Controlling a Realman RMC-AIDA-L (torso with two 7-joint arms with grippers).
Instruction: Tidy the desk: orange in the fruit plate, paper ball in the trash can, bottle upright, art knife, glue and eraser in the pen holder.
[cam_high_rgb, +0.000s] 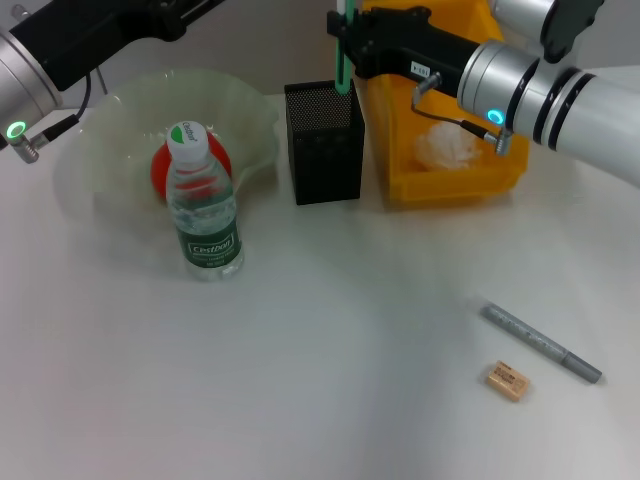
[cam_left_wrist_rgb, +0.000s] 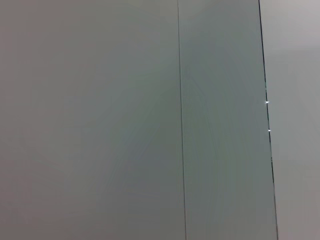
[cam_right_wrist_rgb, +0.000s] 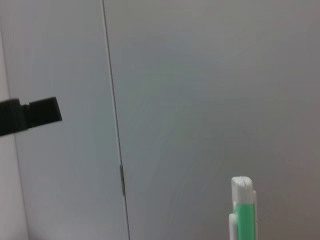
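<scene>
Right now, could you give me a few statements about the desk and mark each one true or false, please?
1. The bottle stands upright. True.
2. The paper ball lies on the bare desk. False: it sits in the yellow trash can.
3. The eraser is in the pen holder. False: it lies on the desk beside the art knife.
4. The right gripper holds the green glue stick over the pen holder. True.
5. The orange is in the fruit plate. True.
</scene>
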